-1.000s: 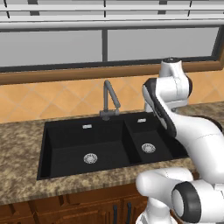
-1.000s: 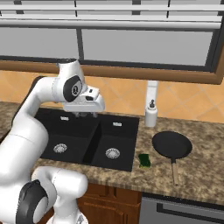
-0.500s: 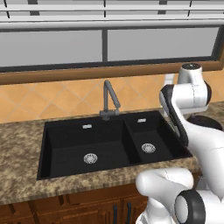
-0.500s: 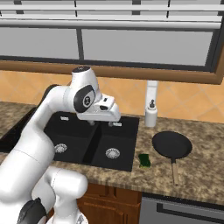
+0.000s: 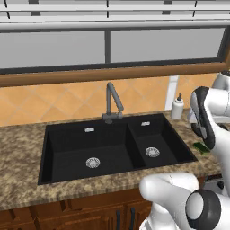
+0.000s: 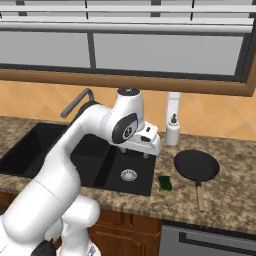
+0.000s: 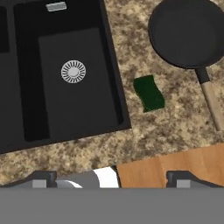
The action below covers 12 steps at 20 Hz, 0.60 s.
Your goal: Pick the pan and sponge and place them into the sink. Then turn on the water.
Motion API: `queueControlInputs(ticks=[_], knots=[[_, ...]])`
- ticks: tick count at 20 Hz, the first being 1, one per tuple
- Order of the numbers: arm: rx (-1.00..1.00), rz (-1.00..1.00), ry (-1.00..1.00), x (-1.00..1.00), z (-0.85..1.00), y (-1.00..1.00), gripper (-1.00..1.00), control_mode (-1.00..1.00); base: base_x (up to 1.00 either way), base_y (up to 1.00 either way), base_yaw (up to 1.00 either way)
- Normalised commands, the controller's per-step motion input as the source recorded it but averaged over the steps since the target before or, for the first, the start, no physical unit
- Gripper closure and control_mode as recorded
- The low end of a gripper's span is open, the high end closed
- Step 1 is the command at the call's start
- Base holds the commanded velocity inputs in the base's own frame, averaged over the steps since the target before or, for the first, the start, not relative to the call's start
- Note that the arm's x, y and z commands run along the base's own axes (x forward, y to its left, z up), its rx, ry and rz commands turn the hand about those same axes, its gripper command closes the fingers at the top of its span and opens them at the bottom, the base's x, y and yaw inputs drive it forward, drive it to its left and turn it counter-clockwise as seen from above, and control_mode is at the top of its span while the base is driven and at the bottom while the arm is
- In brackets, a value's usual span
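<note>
Sponge and pan both lie on the granite counter just right of the sink, the sponge near the counter's front edge beside the small basin, the pan further back with its handle toward the front. Neither is in the sink, and no water runs from the faucet. The gripper hangs over the small basin with fingers spread wide and empty, likely set for a downward grab. Since the earlier frames the arm has swung rightward from the faucet toward the two items, and the fingers have opened slightly more.
</note>
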Motion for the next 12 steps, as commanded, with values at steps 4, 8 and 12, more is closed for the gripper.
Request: queueControlInputs(ticks=[4, 8, 12], knots=[[0.13, 0.0, 0.0, -0.08, -0.5, -1.0, -1.0, -1.0, 0.0, 0.0, 0.0], [0.0, 0.0, 0.05, 0.0, -0.61, -1.0, -1.0, -1.0, 0.0, 0.0, 0.0], [0.0, 0.0, 0.07, 0.0, -0.64, -0.92, -1.0, -1.0, 0.0, 0.0, 0.0]])
